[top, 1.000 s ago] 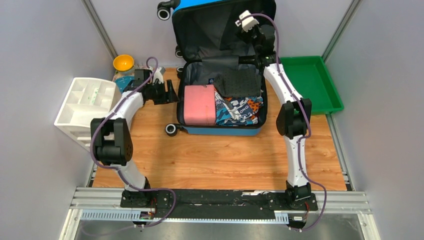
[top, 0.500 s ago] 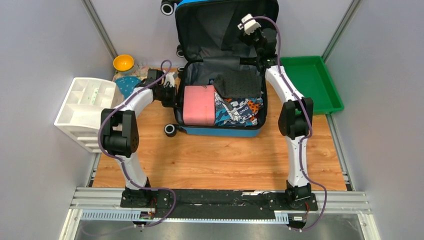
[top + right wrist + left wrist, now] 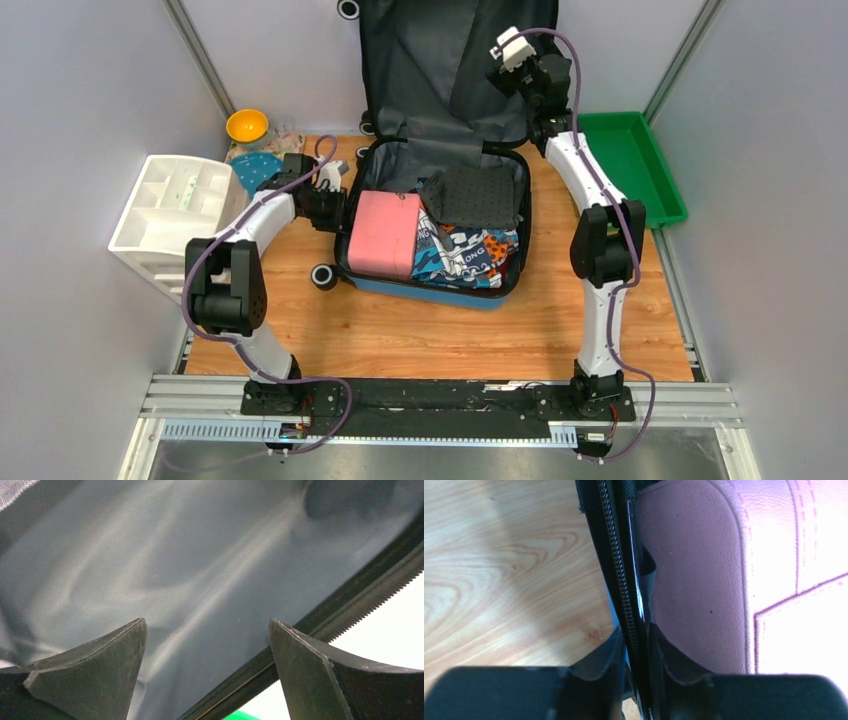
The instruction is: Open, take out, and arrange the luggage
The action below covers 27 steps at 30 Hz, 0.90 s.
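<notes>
I see the luggage (image 3: 440,288) lying open at the back of the wooden table (image 3: 420,335), its lid standing up. My left gripper (image 3: 636,645) is clamped on the left zip rim, right beside the pink pouch (image 3: 382,235) that is packed next to patterned clothes (image 3: 465,255). My right gripper (image 3: 207,645) is spread wide at the lid's lining. A white organiser (image 3: 170,215) crowds my left arm, and a green tray (image 3: 640,170) sits to the right.

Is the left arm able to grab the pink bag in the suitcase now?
Probably not this second: the left claw is pinched on the suitcase rim, so it's busy. But the pink bag lies right beside it, with nothing covering it. If it lets go, the way looks free.
</notes>
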Motion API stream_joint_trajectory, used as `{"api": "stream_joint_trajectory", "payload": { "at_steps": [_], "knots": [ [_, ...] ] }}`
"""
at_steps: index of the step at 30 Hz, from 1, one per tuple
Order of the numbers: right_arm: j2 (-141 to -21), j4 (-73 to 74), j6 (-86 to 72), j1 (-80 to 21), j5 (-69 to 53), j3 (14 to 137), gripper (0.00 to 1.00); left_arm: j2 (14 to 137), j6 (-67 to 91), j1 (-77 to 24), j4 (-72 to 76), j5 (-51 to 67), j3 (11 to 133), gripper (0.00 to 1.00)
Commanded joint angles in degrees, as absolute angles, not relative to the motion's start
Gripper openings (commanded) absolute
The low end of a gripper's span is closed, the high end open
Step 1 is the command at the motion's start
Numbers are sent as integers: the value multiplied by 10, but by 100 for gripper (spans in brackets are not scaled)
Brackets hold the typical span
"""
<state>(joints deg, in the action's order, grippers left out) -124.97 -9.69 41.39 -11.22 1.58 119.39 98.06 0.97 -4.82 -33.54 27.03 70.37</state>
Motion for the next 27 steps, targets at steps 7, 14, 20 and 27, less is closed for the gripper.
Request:
{"api": "stream_joint_trajectory", "payload": {
  "at_steps": [7,14,20,27],
  "knots": [
    [-1068,189,323,-101,-129,1121,95,930,107,-9,-267,341,620,48],
    [-965,337,258,-76,-210,1007,93,904,135,-8,-220,344,598,61],
    [-951,415,208,-4,-136,984,91,920,125,37,-266,334,653,70],
    [-1069,454,186,105,-91,1030,87,911,105,72,-255,330,679,72]
  ]
}}
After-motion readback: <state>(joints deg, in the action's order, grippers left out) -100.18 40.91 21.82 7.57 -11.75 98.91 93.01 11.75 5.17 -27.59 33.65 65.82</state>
